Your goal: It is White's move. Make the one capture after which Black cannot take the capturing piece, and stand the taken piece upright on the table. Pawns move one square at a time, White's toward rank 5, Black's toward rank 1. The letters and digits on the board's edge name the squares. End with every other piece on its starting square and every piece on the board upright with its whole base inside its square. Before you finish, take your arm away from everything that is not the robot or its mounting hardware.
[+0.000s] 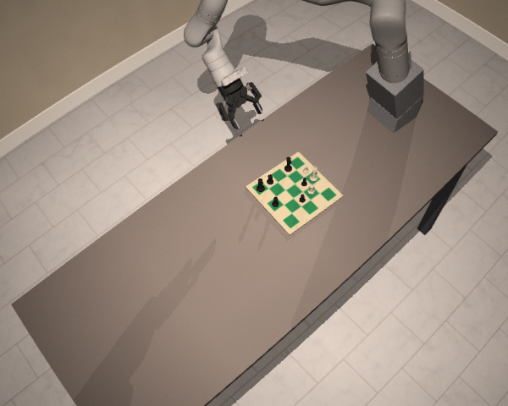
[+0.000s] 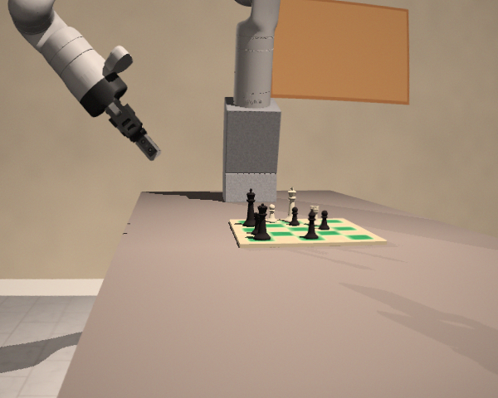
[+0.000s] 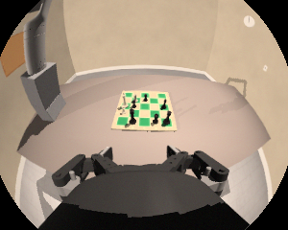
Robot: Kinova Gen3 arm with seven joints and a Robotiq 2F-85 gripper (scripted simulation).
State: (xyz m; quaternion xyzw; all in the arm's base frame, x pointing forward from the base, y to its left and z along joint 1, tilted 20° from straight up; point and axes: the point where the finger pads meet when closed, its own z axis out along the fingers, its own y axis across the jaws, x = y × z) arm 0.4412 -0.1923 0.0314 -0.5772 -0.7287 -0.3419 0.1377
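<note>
A small green and cream chessboard lies on the brown table. Several black pieces stand on it, among them a tall one at the far corner and one at the left corner. Three white pieces stand near the board's right side. All pieces look upright. My gripper is open and empty. It hangs in the air above the table's far edge, well to the left of the board and away from it. In the exterior view it is high above the table's left side. The wrist view shows the board ahead.
The arm's grey pedestal stands on the table behind the board. An orange panel hangs on the wall. The table's far edge runs under the gripper, with tiled floor beyond.
</note>
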